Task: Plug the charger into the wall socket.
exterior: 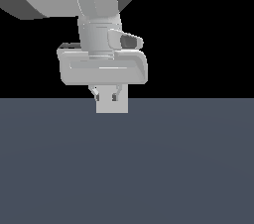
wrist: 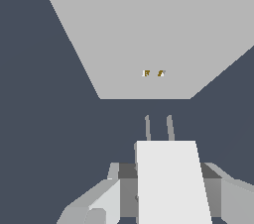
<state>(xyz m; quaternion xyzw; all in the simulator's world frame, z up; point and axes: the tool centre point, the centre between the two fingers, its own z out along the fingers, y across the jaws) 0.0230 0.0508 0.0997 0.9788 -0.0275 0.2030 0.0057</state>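
Note:
In the wrist view my gripper [wrist: 166, 173] is shut on the charger [wrist: 168, 193], an off-white block held between the two fingers [wrist: 101, 200]. Its two thin prongs [wrist: 158, 128] point at the wall socket [wrist: 149, 44], a pale upright square panel with two small yellowish holes [wrist: 153, 73] at its centre. A gap of dark floor separates the prongs from the panel. In the exterior view the gripper [exterior: 106, 96] hangs low over the floor, with a pale square [exterior: 121, 105] showing behind the fingers. I cannot tell charger from socket there.
A dark blue-grey floor [exterior: 149, 168] fills the lower half of the exterior view, with black background above. The arm's wrist and hand [exterior: 101, 67] fill the upper left of that view.

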